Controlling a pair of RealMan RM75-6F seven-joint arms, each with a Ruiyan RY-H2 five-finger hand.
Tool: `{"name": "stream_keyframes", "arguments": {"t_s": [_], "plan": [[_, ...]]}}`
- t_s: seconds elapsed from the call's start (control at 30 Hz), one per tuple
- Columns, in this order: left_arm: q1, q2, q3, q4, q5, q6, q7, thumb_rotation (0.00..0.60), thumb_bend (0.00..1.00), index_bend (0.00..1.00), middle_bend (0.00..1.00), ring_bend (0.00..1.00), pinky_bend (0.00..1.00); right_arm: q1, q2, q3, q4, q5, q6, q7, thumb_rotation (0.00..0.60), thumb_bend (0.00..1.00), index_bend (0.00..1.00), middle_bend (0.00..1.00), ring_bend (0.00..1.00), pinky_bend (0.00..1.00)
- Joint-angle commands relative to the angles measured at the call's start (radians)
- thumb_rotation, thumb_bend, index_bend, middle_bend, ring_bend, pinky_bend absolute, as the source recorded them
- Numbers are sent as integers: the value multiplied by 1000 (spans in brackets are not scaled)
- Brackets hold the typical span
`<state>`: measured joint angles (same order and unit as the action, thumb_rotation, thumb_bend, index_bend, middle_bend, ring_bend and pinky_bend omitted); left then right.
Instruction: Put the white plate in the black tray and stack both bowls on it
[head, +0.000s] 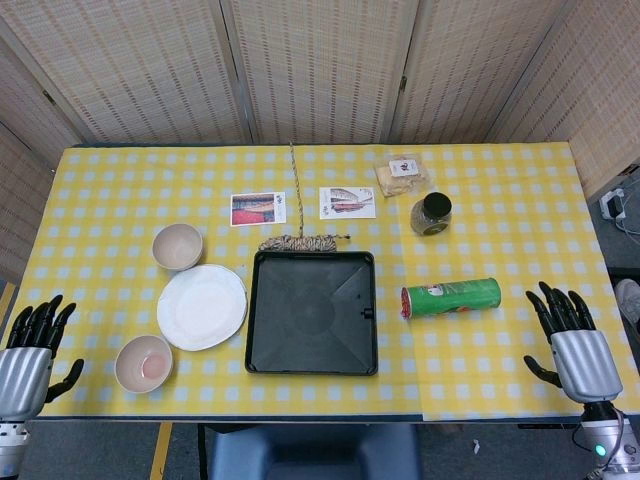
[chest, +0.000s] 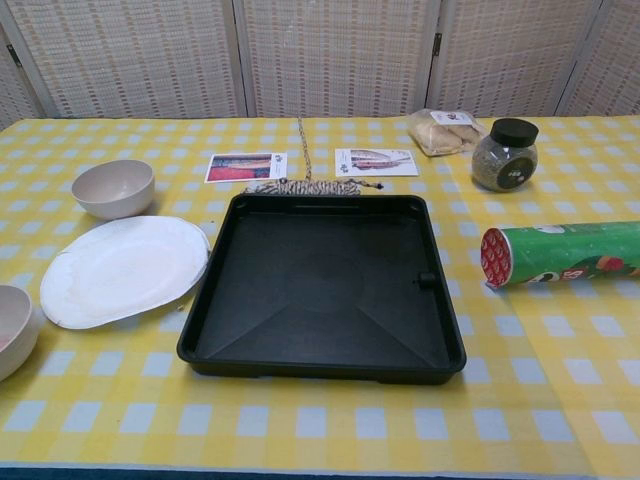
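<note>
The black tray (head: 312, 312) (chest: 325, 285) lies empty near the table's front middle. Left of it, touching its edge, the white plate (head: 201, 306) (chest: 124, 269) lies flat on the cloth. One beige bowl (head: 177, 246) (chest: 114, 187) stands behind the plate, and a second bowl (head: 143, 362) (chest: 12, 328) with a pinkish inside stands in front of it. My left hand (head: 32, 347) hovers at the table's front left corner, fingers spread, holding nothing. My right hand (head: 572, 342) is at the front right, fingers apart and empty. Neither hand shows in the chest view.
A green chip can (head: 451, 298) (chest: 562, 254) lies on its side right of the tray. Behind the tray are a coil of twine (head: 301, 242) (chest: 303, 186), two picture cards (head: 258, 209) (head: 347, 202), a dark-lidded jar (head: 431, 214) (chest: 505, 155) and a bagged snack (head: 402, 176).
</note>
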<state>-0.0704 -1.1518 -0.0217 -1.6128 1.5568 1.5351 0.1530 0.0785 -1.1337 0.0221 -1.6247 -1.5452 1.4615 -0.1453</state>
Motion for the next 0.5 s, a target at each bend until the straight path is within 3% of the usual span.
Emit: {"name": "stream_keyframes", "arguments": {"t_s": [0.03,0.3,0.43,0.5], "plan": [[-5,0,2,-2,3,-9,2,600,382,0,0,0,15,4,1,-4,2,-4,-9,-1,600,238,0,0,0,0],[-9,-11,29,-5,68,-2,7,600,380,0,1,0,56,-11,15,-22,4,-51,28,34,600,239,0,0,0,0],[0,-26,66,0,146,25,16,600,366,0,137,80,291,-21,21,-32,-2,-78,50,45,600,238,0,0,0,0],[9,-46,83,10,194,49,38,600,346,5,286,223,428,-26,22,-39,-4,-102,67,45,600,238,0,0,0,0]]}}
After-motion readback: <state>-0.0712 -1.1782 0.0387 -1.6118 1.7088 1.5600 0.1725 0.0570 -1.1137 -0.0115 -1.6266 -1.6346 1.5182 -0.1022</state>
